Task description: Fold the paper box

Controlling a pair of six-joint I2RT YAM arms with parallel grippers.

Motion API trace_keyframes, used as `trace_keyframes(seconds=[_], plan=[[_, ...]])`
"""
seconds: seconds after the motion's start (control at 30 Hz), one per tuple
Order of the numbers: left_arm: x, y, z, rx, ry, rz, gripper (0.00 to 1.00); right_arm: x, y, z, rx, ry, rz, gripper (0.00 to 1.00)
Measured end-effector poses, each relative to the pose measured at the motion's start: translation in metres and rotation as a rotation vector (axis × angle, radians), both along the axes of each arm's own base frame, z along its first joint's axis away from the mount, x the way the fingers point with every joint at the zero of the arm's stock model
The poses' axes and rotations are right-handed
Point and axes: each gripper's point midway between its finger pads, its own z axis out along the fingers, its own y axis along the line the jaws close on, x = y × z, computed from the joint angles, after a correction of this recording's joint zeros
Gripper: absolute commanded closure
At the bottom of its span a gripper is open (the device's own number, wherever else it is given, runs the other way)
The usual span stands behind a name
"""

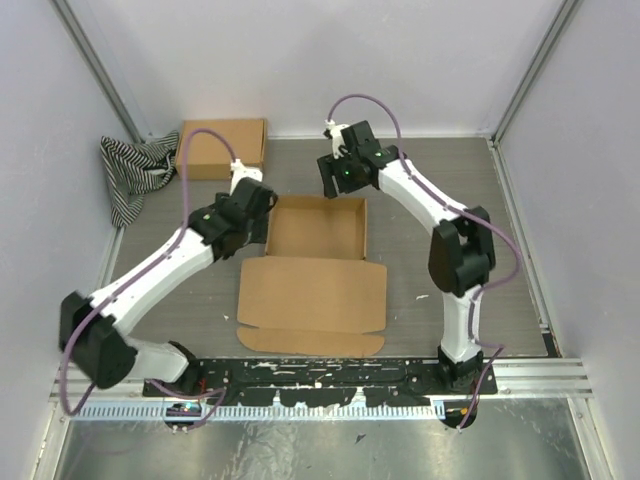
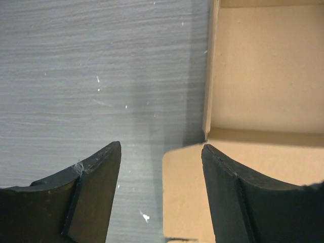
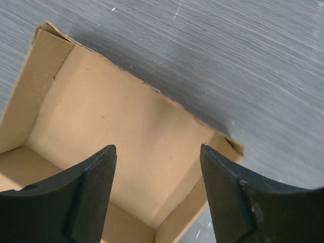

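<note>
The paper box (image 1: pixel 315 230) lies mid-table, its tray walls standing and its lid (image 1: pixel 312 297) flat toward the arms. My left gripper (image 1: pixel 262 197) hovers open at the tray's left wall; in the left wrist view the wall's near corner (image 2: pixel 207 132) and a lid corner (image 2: pixel 187 192) show between its open fingers (image 2: pixel 101 172). My right gripper (image 1: pixel 329 175) hangs open above the tray's far right corner. The right wrist view looks down into the tray (image 3: pixel 101 126), with nothing between the fingers (image 3: pixel 223 177).
A second, fully formed brown cardboard box (image 1: pixel 224 148) sits at the back left. A black-and-white striped cloth (image 1: pixel 136 170) is bunched beside it against the left wall. Grey table surface (image 1: pixel 430 300) surrounds the box.
</note>
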Motion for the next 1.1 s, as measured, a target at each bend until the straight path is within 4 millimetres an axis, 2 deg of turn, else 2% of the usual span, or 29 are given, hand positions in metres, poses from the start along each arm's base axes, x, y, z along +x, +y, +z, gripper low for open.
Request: trace_keyframes(seconds=[0.13, 0.23, 0.47, 0.7, 0.8, 0.97, 1.03, 1.1], plan=[[-0.035, 0.019, 0.014, -0.091, -0.057, -0.016, 0.29, 0.018, 0.021, -0.044, -0.041, 0.025, 0.107, 0.22], [-0.053, 0.031, 0.023, -0.142, -0.11, -0.01, 0.29, 0.019, 0.034, -0.066, -0.068, 0.037, 0.163, 0.21], [-0.075, 0.049, 0.024, -0.195, -0.164, 0.008, 0.3, 0.032, 0.062, -0.074, -0.109, -0.027, 0.247, 0.22], [-0.076, 0.048, 0.017, -0.201, -0.149, 0.014, 0.31, 0.037, 0.065, -0.087, -0.156, -0.044, 0.26, 0.29], [-0.075, 0.046, 0.013, -0.198, -0.137, 0.012, 0.31, 0.036, 0.06, -0.097, -0.179, -0.034, 0.253, 0.37], [-0.075, 0.045, 0.012, -0.198, -0.13, 0.009, 0.32, 0.038, 0.044, -0.111, -0.225, -0.024, 0.196, 0.69], [-0.075, 0.045, 0.012, -0.199, -0.132, 0.009, 0.32, 0.032, 0.033, -0.119, -0.237, -0.006, 0.163, 0.75], [-0.075, 0.045, 0.013, -0.201, -0.135, 0.008, 0.32, 0.025, 0.021, -0.12, -0.249, 0.007, 0.129, 0.77]])
